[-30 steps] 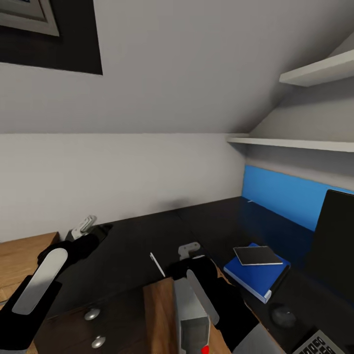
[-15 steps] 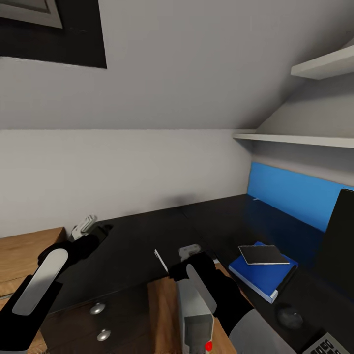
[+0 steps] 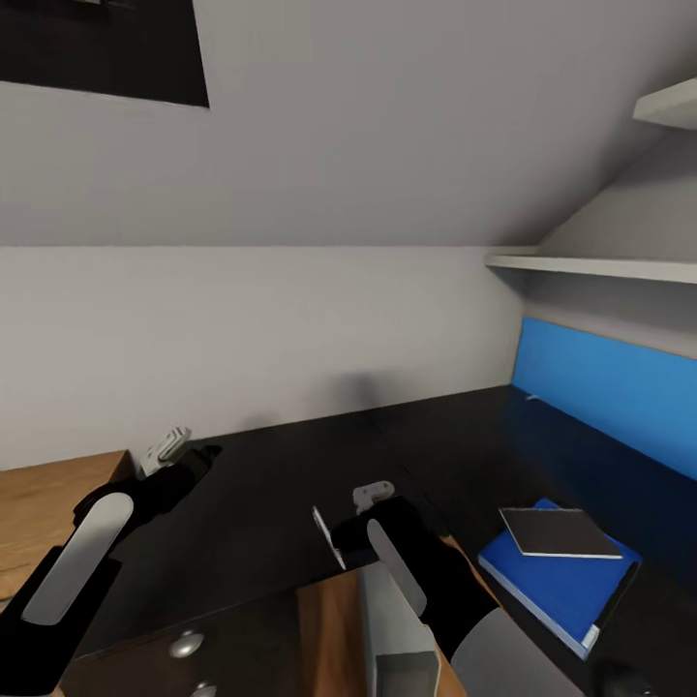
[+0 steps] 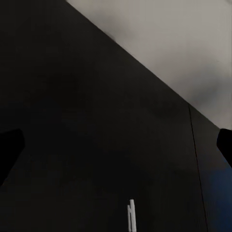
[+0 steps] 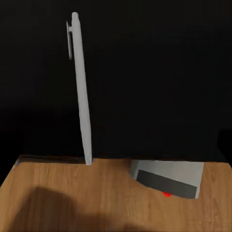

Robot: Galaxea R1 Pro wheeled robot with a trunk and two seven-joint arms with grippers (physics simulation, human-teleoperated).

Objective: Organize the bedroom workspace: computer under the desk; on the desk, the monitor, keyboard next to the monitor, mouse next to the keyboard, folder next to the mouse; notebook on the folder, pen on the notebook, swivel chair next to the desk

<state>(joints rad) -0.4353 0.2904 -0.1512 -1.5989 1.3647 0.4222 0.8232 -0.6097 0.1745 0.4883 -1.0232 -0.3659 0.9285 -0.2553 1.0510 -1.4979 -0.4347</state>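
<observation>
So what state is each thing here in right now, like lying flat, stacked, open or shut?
Pen: lying flat on the dark desk, not gripped.
Notebook: shut, stacked on the folder.
Folder: shut, flat on the desk.
Left gripper: above the desk, holding nothing; open or shut unclear.
Right gripper: beside the pen; open or shut unclear.

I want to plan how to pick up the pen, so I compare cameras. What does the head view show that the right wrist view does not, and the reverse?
Head view alone: the blue folder with the dark notebook on top of it, the left gripper, the right gripper, and the blue back panel.
Right wrist view alone: the pen's clip and a red mark on a grey block.
Both: the white pen lying on the dark desk, one end reaching the desk's edge.
</observation>
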